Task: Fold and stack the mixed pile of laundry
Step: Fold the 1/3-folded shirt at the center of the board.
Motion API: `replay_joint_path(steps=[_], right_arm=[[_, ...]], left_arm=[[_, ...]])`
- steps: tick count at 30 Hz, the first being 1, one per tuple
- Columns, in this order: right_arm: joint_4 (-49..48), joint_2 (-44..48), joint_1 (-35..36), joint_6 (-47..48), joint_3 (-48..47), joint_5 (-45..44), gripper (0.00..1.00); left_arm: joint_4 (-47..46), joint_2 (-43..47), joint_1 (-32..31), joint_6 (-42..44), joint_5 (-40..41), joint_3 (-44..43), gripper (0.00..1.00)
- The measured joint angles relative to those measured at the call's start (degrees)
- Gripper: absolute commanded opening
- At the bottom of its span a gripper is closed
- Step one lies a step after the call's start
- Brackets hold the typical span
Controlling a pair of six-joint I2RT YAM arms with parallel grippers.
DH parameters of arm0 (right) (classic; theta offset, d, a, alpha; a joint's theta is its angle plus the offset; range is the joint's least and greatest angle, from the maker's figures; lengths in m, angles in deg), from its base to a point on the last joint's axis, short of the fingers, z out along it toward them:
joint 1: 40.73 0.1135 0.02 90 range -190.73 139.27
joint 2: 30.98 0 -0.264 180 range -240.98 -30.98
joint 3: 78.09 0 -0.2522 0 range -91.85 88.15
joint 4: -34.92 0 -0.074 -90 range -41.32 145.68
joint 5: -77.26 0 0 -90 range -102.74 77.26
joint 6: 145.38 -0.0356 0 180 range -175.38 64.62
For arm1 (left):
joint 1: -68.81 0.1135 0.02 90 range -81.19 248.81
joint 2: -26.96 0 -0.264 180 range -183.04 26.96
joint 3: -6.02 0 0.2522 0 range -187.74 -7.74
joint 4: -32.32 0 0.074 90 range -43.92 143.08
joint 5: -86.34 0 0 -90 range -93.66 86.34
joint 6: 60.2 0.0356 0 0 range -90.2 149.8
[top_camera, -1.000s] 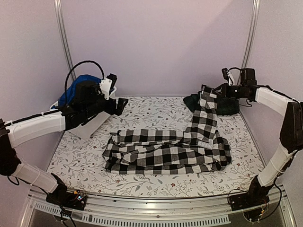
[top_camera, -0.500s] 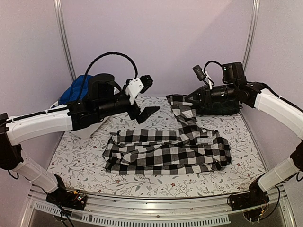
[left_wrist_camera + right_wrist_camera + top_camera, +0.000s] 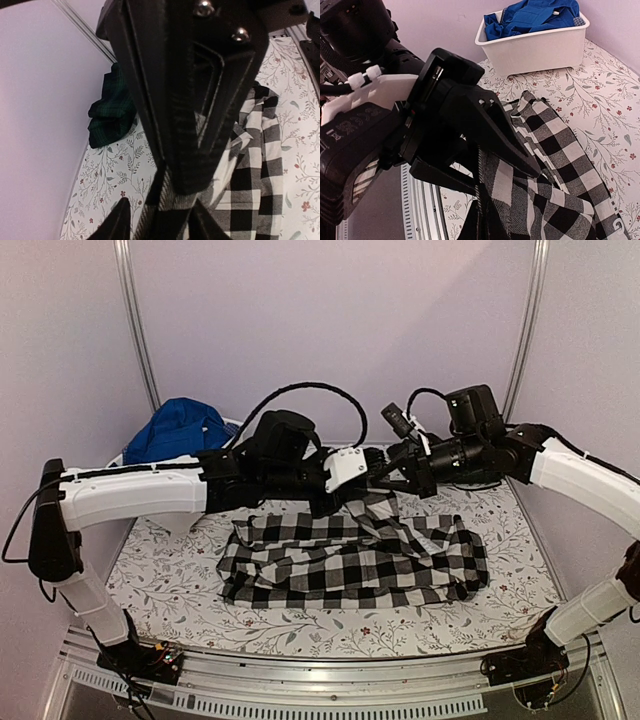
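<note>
- The table (image 3: pixel 300 625) wears a pale cloth printed with leafy sprigs.
- A black-and-white checked shirt (image 3: pixel 350 565) sprawls right beneath the left gripper (image 3: pixel 368 483) and right gripper (image 3: pixel 388 478).
- A dark tartan garment (image 3: pixel 112 112) lies bunched beyond the right gripper, by the wall.
- A white tub (image 3: pixel 535 47) stands well off to the left gripper's side.

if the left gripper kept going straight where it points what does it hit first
The lifted fold of the checked shirt at its fingers, then almost at once the right gripper facing it; depth is unclear.

Tartan garment (image 3: pixel 111 112) hidden behind arms from above; right jaws' hold on checked shirt (image 3: pixel 350 560) obscured.
</note>
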Motion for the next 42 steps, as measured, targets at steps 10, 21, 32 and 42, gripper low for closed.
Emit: replay_joint_path(steps=[10,21,32,42], right_arm=[[-0.15,4.94,-0.33,-0.11,3.45,-1.01,0.75],[-11.08,8.61,-17.40,-8.28,8.83,-2.54,0.68],[-11.47,-4.92,-18.29,-10.38,13.00,-3.15,0.68],[-12.59,-4.94,-20.04,-11.34,13.11,-4.92,0.70]], left_arm=[[6.47,0.76,-7.23,1.90,-0.90,-0.63,0.00],[11.28,-5.27,-18.18,-2.21,-0.92,-15.69,0.00],[12.94,-20.48,-18.27,-14.34,1.44,-22.97,0.00],[-0.11,-9.79,2.43,-38.84,0.09,1.75,0.00]])
